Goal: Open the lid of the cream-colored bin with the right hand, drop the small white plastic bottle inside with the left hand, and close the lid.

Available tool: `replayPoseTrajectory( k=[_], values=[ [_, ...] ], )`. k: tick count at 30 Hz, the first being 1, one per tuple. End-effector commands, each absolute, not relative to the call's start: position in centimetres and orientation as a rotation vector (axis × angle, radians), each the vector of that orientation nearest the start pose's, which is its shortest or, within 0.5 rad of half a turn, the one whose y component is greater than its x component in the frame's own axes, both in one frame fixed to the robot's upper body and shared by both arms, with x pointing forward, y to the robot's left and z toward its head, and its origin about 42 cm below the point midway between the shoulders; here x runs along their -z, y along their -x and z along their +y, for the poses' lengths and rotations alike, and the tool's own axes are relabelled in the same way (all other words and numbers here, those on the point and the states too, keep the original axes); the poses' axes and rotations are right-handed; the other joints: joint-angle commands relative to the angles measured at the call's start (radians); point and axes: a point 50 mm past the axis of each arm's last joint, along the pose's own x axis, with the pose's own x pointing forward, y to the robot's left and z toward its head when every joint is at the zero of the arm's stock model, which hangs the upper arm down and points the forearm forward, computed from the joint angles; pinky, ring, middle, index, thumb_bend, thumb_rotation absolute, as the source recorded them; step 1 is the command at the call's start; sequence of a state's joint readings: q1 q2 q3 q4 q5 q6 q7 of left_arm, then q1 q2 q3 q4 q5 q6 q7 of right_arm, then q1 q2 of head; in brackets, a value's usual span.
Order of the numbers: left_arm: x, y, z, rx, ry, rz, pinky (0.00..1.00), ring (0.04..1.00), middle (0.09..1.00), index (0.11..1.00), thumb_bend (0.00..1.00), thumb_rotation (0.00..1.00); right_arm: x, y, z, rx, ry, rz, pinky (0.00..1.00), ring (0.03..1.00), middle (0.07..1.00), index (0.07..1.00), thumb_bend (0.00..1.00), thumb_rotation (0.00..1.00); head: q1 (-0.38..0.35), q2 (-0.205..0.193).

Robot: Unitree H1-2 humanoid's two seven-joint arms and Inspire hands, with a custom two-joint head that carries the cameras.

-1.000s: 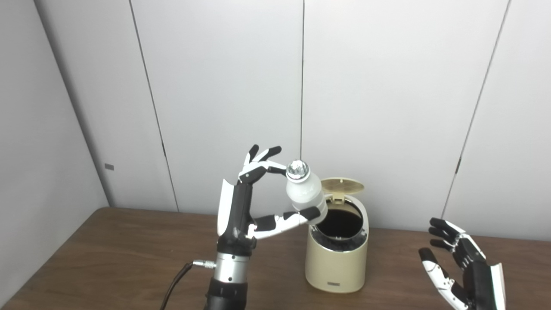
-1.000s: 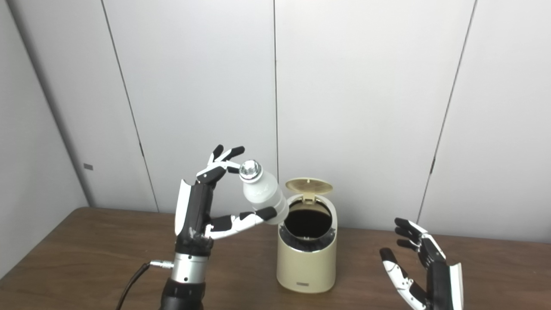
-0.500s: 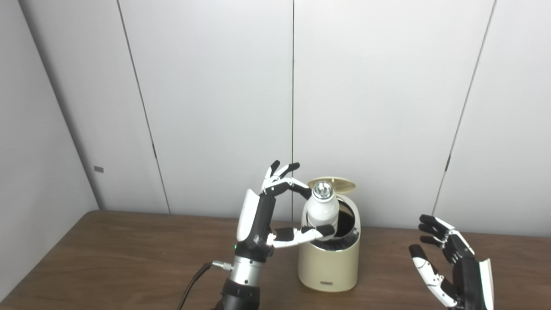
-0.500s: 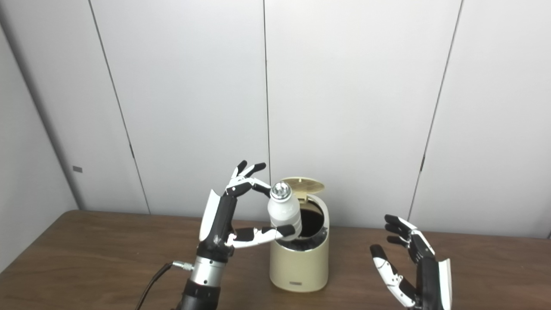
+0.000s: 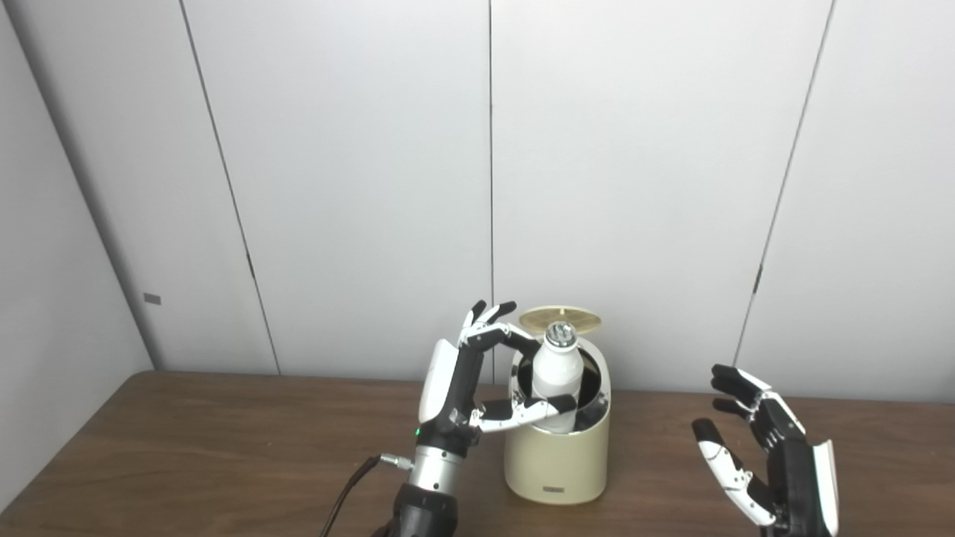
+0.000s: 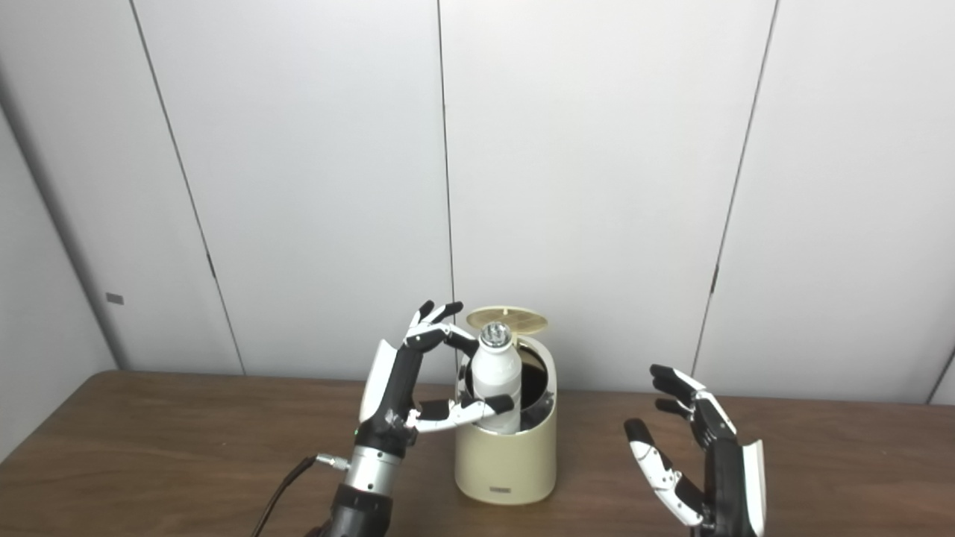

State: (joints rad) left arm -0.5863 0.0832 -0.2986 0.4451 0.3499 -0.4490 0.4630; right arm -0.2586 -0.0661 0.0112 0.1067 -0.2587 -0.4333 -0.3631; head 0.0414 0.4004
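The brown wooden table [image 5: 186,447] spans the lower frame, with the cream-colored bin [image 5: 556,462] standing near its middle. The bin's round lid [image 5: 560,320] is already swung up, hinged at the bin's 12 o'clock edge. At the bin's 3 o'clock, well apart from it, the right hand [image 5: 768,455] waits with fingers spread and nothing in it. At the bin's 9 o'clock the left hand [image 5: 477,388] holds the small white plastic bottle [image 5: 556,373] upright, a fingertip up by its silvery cap [image 5: 559,334] and the thumb across its lower body; the bottle's base seems to sit inside the bin's dark opening [image 5: 593,380].

The step in hand looks like the release. Done well, the bottle should stay centred over the opening, clear of the rim, before the fingers part together so it falls straight rather than tipping. The thumb then needs to retreat toward 9 o'clock without nudging the bin, leaving the lid free for closing.
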Motion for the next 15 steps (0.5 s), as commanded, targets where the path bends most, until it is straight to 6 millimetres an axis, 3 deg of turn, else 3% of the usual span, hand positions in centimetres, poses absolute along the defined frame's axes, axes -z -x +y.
replayPoseTrajectory(
  k=[1,8,15],
  values=[
    [-23.4,-44.3,12.4,0.033,-0.341,-0.796,1.0,0.874,0.506,0.45,0.52,0.0,-19.6,-35.5,-21.2,0.229,0.189,-0.721,0.66,0.748,0.769,0.725,0.31,0.46,-0.007,-0.003],
    [-23.8,-45.0,12.2,0.026,-0.375,-0.815,1.0,0.856,0.471,0.496,0.52,0.0,-19.6,-35.5,-20.9,0.224,0.187,-0.726,0.67,0.747,0.758,0.712,0.31,0.45,-0.012,-0.006],
    [-24.9,-45.5,12.1,0.023,-0.378,-0.845,1.0,0.84,0.509,0.455,0.52,0.0,-19.5,-35.6,-20.7,0.234,0.209,-0.727,0.66,0.736,0.756,0.72,0.31,0.48,-0.019,-0.014]
  ],
)
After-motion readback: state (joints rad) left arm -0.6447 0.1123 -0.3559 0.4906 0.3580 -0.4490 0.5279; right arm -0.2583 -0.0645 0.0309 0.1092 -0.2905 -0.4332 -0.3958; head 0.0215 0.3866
